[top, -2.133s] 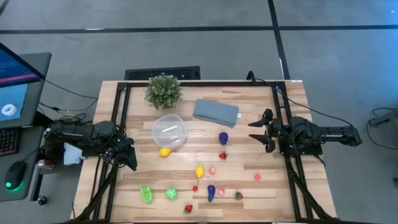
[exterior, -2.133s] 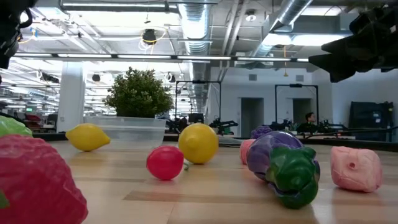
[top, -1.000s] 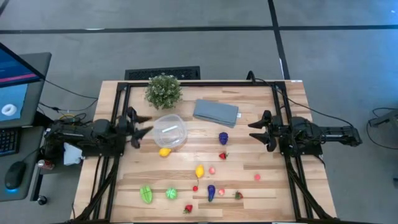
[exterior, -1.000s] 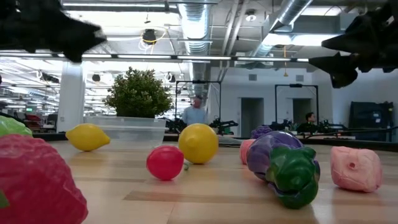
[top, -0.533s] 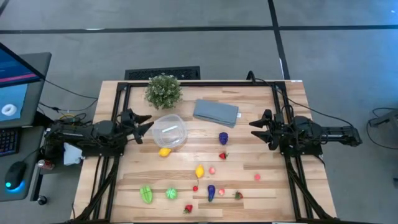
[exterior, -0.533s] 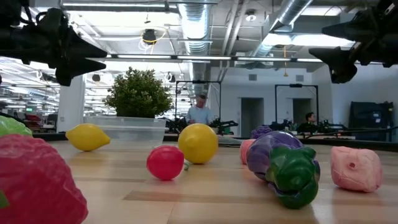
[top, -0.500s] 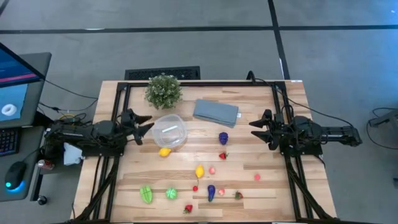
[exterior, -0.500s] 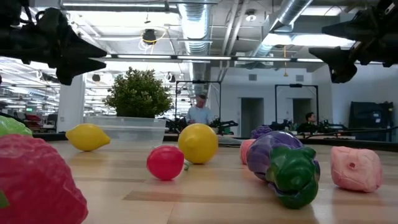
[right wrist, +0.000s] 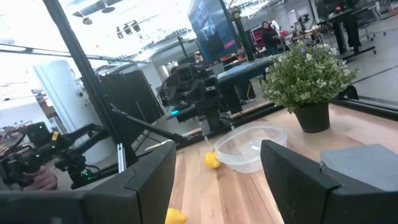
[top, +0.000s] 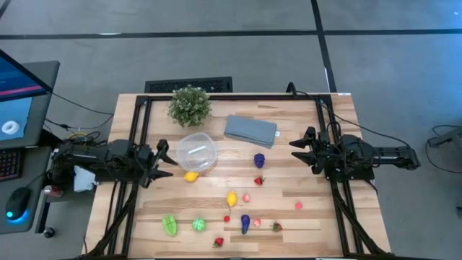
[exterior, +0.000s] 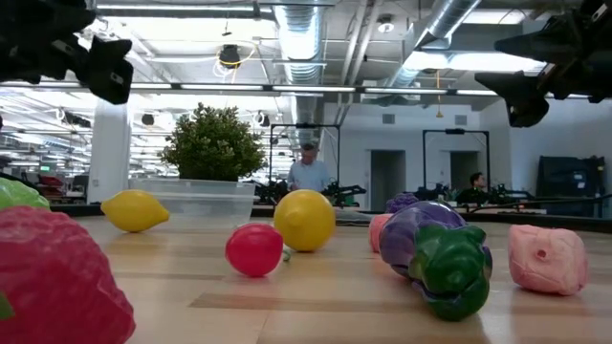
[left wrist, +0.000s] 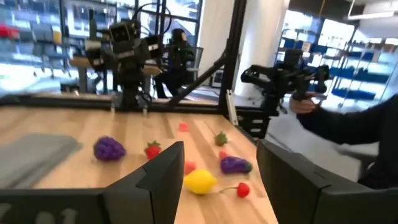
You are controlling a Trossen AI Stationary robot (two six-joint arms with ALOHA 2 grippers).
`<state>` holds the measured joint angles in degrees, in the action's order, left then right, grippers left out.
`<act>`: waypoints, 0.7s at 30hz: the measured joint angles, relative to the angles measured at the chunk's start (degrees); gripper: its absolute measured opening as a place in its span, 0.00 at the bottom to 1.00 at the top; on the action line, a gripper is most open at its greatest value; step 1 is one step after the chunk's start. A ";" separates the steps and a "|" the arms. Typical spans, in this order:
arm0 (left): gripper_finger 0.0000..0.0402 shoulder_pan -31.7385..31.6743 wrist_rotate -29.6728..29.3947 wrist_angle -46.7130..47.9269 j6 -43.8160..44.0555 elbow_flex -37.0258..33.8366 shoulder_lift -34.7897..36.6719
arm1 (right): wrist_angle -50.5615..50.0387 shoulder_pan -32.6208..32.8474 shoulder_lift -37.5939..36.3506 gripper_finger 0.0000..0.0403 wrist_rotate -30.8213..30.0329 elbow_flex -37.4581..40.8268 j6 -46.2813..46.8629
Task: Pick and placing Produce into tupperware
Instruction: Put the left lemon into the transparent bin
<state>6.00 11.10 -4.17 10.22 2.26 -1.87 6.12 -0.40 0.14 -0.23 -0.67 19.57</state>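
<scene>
Since the low camera sits right at table height, a lot gets cut off: a big red toy strawberry (exterior: 53, 277) fills the bottom corner and runs out of frame, a green toy (exterior: 17, 194) only peeks in at the edge, and both grippers show as dark shapes up top. Honestly no brand, label or readable writing anywhere that I can make out; the blue monitor screen (top: 14, 97) beside the table is too small to read.

From above, the small round clear plastic tupperware (top: 196, 152) sits in the middle-left of the wooden table (top: 303, 227), near the leafy potted plant (top: 190, 105) and the folded grey-blue cloth (top: 250, 129). It looks empty, though its walls are translucent so it's hard to be sure. A yellow toy lemon (top: 190, 175) lies just beside it, and the rest of the toy produce is scattered well apart.

The left gripper (top: 162, 162) hovers beside the container, fingers (left wrist: 163, 177) spread with nothing between them. The right gripper (top: 302, 149) hangs over the right side, fingers (right wrist: 149, 180) also apart and empty.

A person's hand (left wrist: 303, 104) shows blurry in the left wrist view.
</scene>
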 joint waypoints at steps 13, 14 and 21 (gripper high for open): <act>0.48 0.80 4.04 5.77 12.18 0.25 -0.87 | 0.18 0.04 0.00 0.65 0.15 0.00 0.00; 0.48 1.34 5.91 5.68 13.10 0.26 -1.33 | -0.08 0.04 0.00 0.65 0.16 0.00 0.00; 0.48 5.66 6.44 4.27 14.97 0.13 -3.08 | -0.98 -0.13 0.02 0.65 -0.03 0.00 -0.02</act>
<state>11.66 17.55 0.10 25.19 2.39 -4.95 5.14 -0.53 0.16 -0.26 -0.67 19.55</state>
